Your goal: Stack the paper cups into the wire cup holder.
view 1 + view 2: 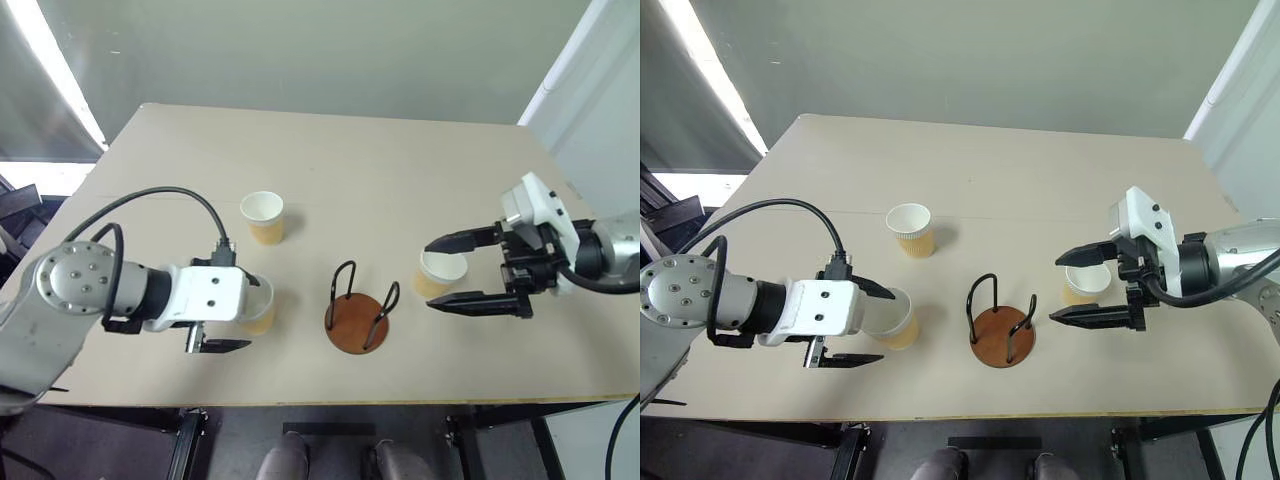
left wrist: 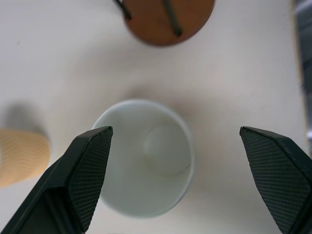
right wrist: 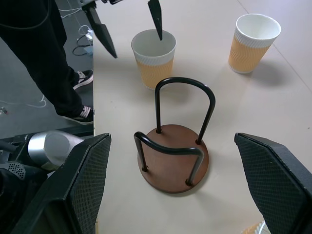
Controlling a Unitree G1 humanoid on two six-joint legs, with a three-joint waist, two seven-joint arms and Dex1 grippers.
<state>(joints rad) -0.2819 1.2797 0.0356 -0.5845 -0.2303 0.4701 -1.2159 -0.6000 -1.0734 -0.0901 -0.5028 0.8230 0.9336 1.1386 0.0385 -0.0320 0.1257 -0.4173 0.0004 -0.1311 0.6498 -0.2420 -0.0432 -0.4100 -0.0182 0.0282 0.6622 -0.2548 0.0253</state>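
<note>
**Cups out, holder empty**

Jaws of my left gripper (image 1: 862, 322) stand wide apart, straddling the nearest paper cup (image 1: 890, 318) without touching it — I judge a pre-grasp. My right gripper (image 1: 452, 272) is likewise spread, raised well clear of a second cup (image 1: 440, 273) at its 9 o'clock, nothing clamped. The wire cup holder (image 1: 358, 318) sits between the two, at 3 o'clock from the left cup, empty; the third cup (image 1: 263, 217) stands at 11 o'clock from it. The left hand's casing covers part of its cup — I cannot tell the gap at the wall. A person's legs (image 3: 48, 63) stand beside the table (image 1: 330, 160).
</note>
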